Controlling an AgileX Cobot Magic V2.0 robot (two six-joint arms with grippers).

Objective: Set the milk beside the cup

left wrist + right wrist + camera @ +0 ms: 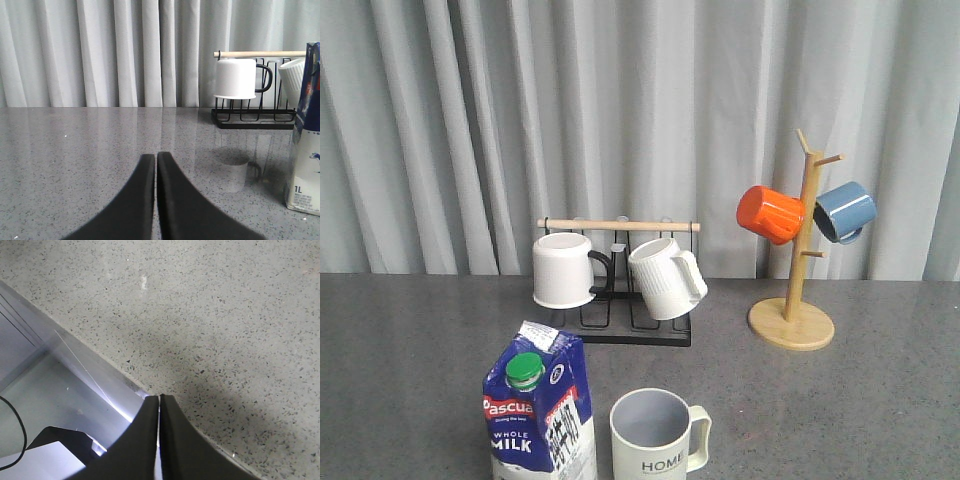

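The blue-and-white gable-top milk carton with green round cap (540, 420) is seen upright on the grey speckled table (400, 350), just beside the cream "HOME" mug with grey-blue inside (658, 435), carton on the left, a narrow gap between them. Placement is judged done or nearly so; nothing is held. The left gripper (156, 162) is shut empty, fingers touching, low over the table with the carton near its right. The right gripper (160, 401) is likewise closed on nothing, at the table edge. Any next move is judged to be retreat only, carton not to be nudged. Both items' bases are cropped in the front view; no arms are visible there.
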